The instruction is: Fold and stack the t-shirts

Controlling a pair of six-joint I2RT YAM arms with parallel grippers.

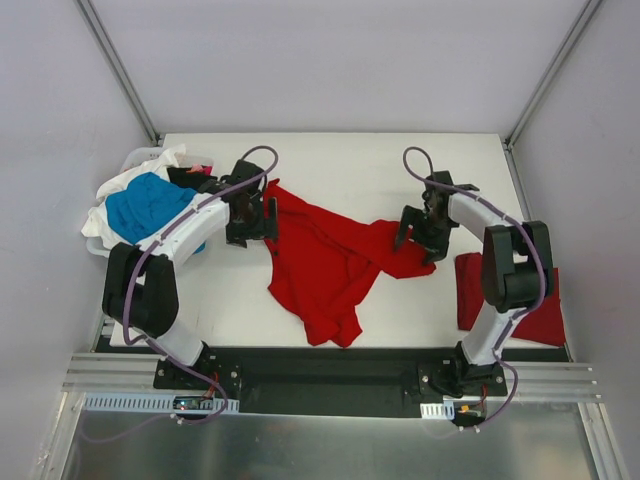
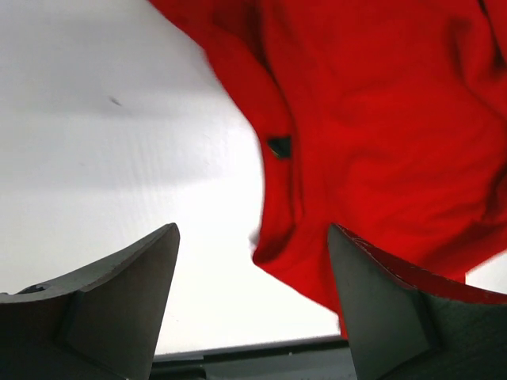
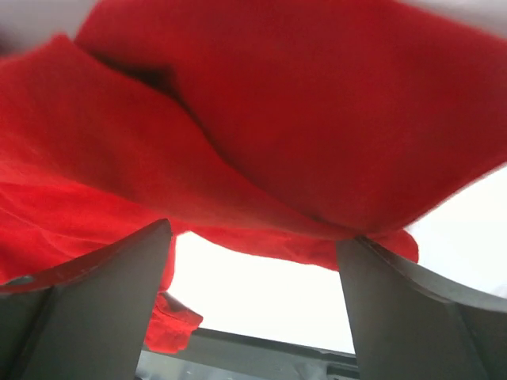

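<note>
The step in hand looks like spreading. The crumpled red t-shirt [image 1: 320, 265] lies on the desk [image 1: 350, 165] between the two sets of jaws, and both stand open, gripping nothing. Its edge sits just ahead of the left jaws, and cloth fills the space ahead of the right jaws. Next, I judge, each must close on an edge and draw it flat. Only the top view shows the folded red square [image 1: 467, 290] right of the right jaws and the waiting pile [image 1: 150, 205] left of the left jaws — the wrist views show the gaps.

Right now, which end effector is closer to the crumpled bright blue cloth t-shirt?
Left. The left end effector is just beside the crumpled bright blue cloth t-shirt, on its right. The right end effector is across the spread red cloth t-shirt, much farther away.
</note>
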